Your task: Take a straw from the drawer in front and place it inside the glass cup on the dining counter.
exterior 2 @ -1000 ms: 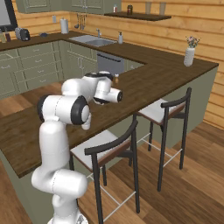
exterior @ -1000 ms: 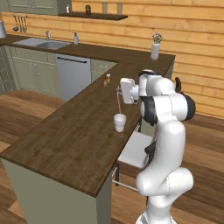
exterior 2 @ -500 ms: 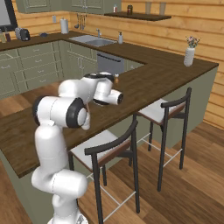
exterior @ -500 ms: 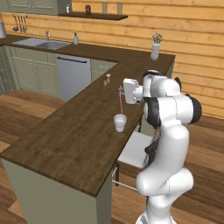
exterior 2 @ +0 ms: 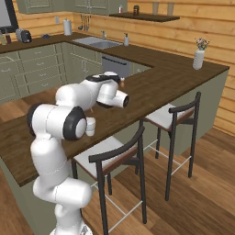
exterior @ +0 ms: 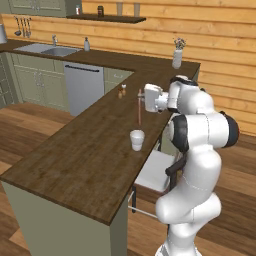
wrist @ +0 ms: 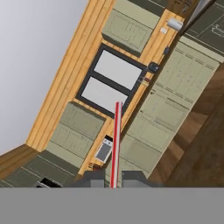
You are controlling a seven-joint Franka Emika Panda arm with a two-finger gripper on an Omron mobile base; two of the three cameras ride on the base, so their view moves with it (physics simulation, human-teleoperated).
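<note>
- Dark brown planks of the dining counter run out ahead of me on a sage-green base, with timber walls behind and a white flower vase at the far corner.
- I see the straw as a thin, straight reddish-pink stick, standing nearly upright above the counter, noticeably taller than the cup.
- My gripper is clamped shut on the straw near its upper part; in the hand view the straw rises red from between the two dark fingertips.
- The glass cup is a small whitish translucent tumbler sitting near the counter's edge, just below the straw.
- From the left base view the straw's lower end hangs just above and a little behind the cup's rim; I think it is not yet inside, but the angle is poor.
- Compared with a second ago, my arm has drawn slightly nearer to me and the straw has come along with it; the cup has not moved.
- Two dark-framed stools stand at the counter to my right.
</note>
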